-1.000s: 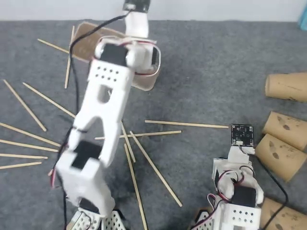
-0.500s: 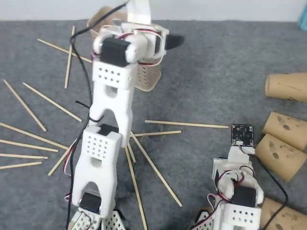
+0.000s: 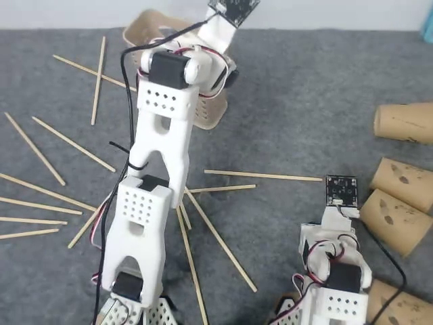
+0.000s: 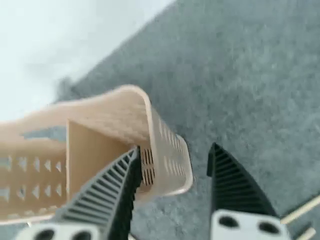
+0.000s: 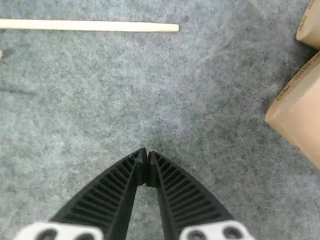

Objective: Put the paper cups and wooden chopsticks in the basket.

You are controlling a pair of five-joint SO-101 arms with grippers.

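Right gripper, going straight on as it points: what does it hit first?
Probably the carpet just ahead of the right gripper. If it clears that, the chopstick lying across its line. Depth is unclear.

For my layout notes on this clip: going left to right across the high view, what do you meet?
Scattered chopsticks → left arm, stretched to the basket → long single chopstick → right arm → paper cups lying on their sides.
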